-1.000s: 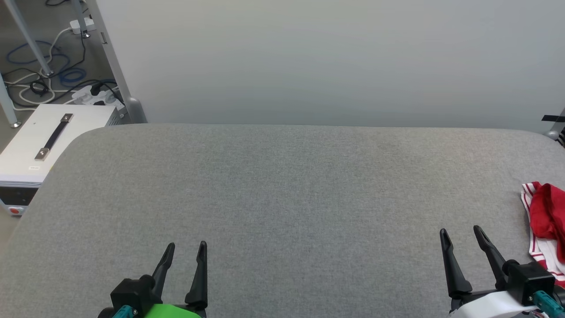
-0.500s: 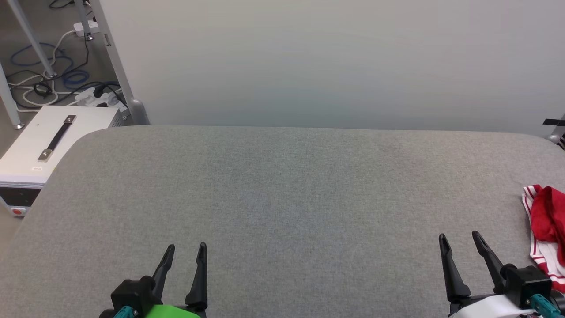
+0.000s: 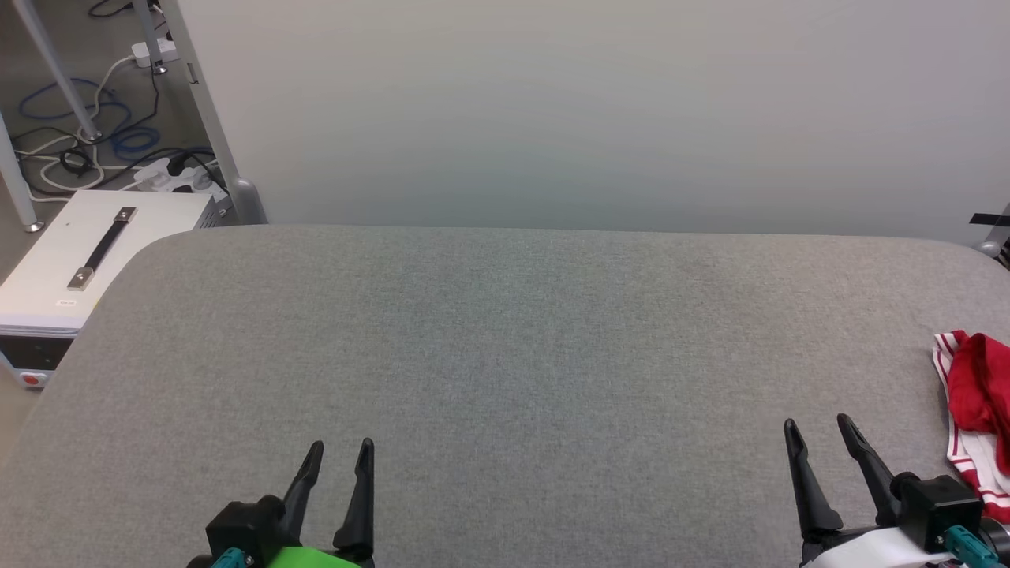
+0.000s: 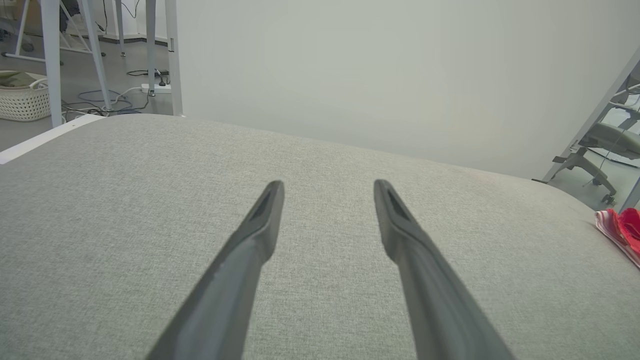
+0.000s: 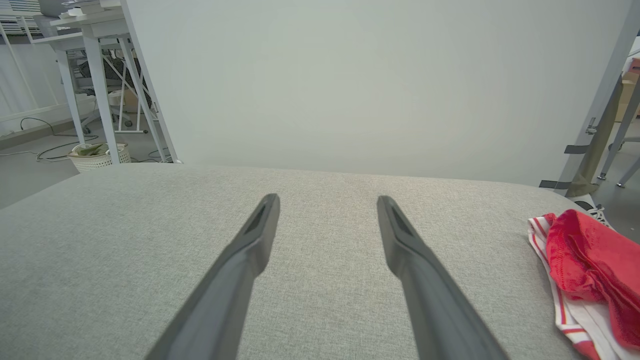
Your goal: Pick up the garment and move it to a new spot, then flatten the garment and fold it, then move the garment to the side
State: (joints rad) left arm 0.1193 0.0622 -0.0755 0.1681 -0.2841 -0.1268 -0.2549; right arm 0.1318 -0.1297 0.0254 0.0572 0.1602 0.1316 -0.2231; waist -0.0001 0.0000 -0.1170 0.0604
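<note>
The garment (image 3: 977,402) lies crumpled at the right edge of the grey padded table (image 3: 505,339), red cloth over white with red stripes, cut off by the head view's border. It also appears as the garment (image 5: 585,270) at the right of the right wrist view and as a small red patch of garment (image 4: 622,230) far right in the left wrist view. My right gripper (image 3: 817,430) hovers open just left of it, nothing between its fingers. My left gripper (image 3: 341,450) is open over the near left of the table, far from the cloth.
A white panel wall (image 3: 600,110) rises behind the table's far edge. A white box with a black handle (image 3: 87,252) stands off the table's left corner, with cables and power strips (image 3: 102,150) on the floor. A woven basket (image 5: 97,156) sits beyond.
The head camera has drifted slightly, so the scene sits a little lower and to the right. Both grippers stay open and have sunk slightly toward the bottom edge.
</note>
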